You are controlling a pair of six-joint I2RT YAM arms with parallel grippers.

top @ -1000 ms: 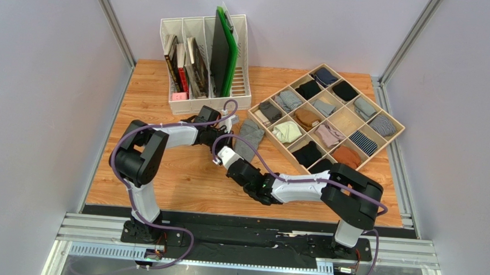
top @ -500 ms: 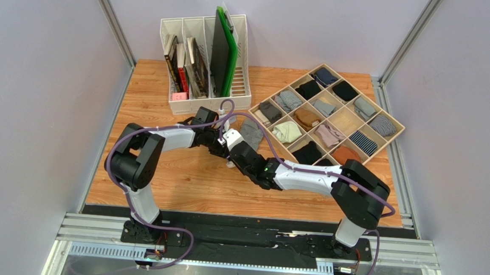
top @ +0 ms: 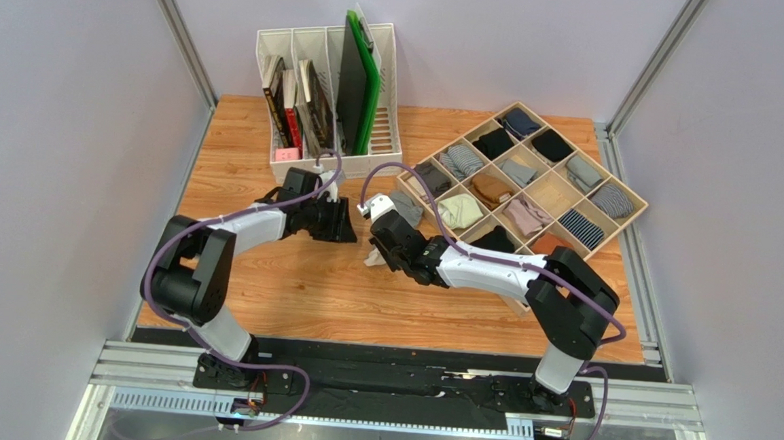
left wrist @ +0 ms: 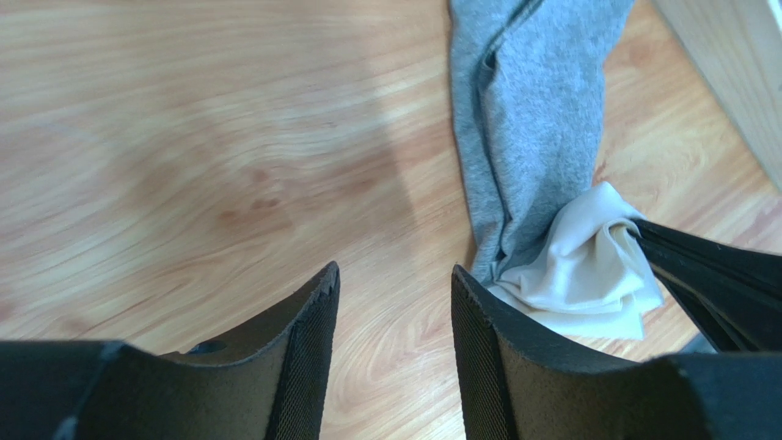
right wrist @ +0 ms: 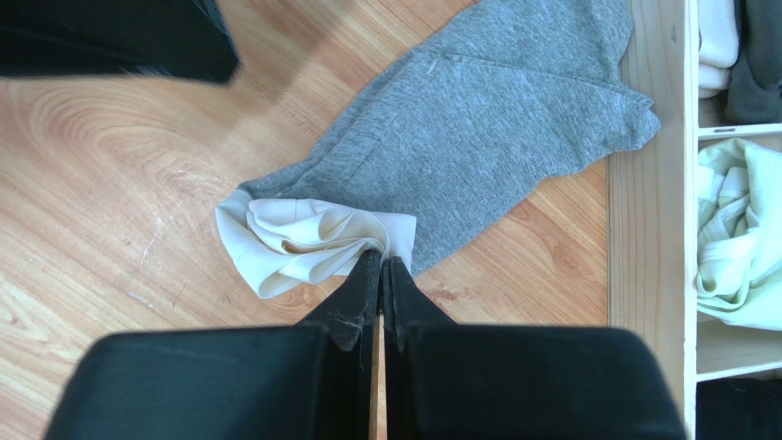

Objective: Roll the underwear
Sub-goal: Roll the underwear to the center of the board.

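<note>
From above, the underwear (top: 404, 209) lies on the table (top: 259, 294) just beside the tray (top: 627, 199). Its white band (top: 375, 259) is at the right gripper (top: 377, 252). The left gripper (top: 351, 227) sits just left of the cloth.

At the left wrist, the jaws stand spread over bare wood with nothing between them. The underwear (left wrist: 532, 137) lies ahead to the right, held by the right gripper.

At the right wrist, the jaws are pressed together, pinching the bunched band (right wrist: 303, 238). The grey body (right wrist: 496, 119) stretches away to the tray wall (right wrist: 647, 183).
</note>
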